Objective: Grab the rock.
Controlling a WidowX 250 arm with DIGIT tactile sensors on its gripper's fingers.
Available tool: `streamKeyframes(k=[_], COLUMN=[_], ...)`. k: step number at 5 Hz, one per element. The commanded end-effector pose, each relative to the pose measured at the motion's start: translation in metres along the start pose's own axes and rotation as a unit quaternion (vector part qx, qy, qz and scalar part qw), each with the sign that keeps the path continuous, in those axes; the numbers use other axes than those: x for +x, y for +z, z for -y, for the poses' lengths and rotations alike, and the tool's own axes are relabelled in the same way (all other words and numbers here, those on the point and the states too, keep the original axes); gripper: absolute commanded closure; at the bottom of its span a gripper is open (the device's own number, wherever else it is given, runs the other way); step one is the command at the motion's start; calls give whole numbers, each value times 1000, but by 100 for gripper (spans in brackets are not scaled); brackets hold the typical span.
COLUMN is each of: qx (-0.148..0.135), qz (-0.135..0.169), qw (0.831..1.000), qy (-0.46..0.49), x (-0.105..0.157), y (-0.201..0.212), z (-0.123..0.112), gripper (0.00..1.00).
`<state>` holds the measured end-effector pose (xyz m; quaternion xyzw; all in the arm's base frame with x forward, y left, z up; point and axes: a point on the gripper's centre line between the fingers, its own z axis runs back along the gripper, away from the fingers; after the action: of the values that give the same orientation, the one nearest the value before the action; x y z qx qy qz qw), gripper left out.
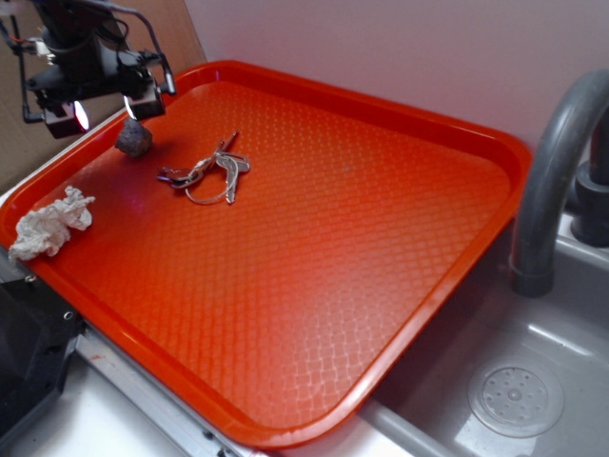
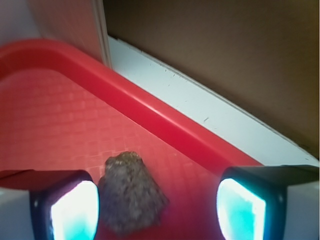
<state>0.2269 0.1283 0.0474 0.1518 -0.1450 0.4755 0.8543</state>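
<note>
Count on the tray (image 1: 400, 286): one rock (image 1: 134, 139), one bunch of keys (image 1: 207, 172), one crumpled white paper wad (image 1: 51, 225). One tray, orange-red, with a raised rim and a diamond-textured floor. It sits partly over the edge of one grey sink (image 1: 519, 381), which has one round drain (image 1: 515, 395) and one grey faucet (image 1: 557, 162).

My gripper (image 1: 107, 108) hangs over the tray's far left corner, just above the rock. My two fingers (image 2: 75, 210) stand apart with a clear gap between them. From the wrist view the rock (image 2: 131, 192) lies in that gap, close against the left pad and well off the right one. I cannot tell whether the left pad actually touches it. Nothing is clamped.

Rock: grey-brown, rough, angular, mottled and dull. It rests on the tray floor near the far left rim (image 2: 150, 115), the pointed end toward that rim. In the exterior view it sits just left of the keys, apart from them, with bare tray between.

Keys: metal, on a ring, spread flat on the tray floor. The number of single keys is too small to count with confidence.

Paper wad: at the tray's near left edge, overlapping the rim, well apart from both the rock and the keys.

Beyond the rim in the wrist view: one white strip (image 2: 210, 110), then a brown surface (image 2: 225, 50).
</note>
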Motion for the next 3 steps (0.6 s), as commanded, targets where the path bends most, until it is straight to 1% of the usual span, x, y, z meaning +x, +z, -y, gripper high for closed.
streamKeyframes(k=[1,2,3], qx=[-37,-43,-43], qz=[-24,-24,-18], qw=[999,998,999], qy=[-5,-25,-23], x=[11,7,6], y=[-15,-15,-11], z=[11,12,9], gripper=[0,0,100])
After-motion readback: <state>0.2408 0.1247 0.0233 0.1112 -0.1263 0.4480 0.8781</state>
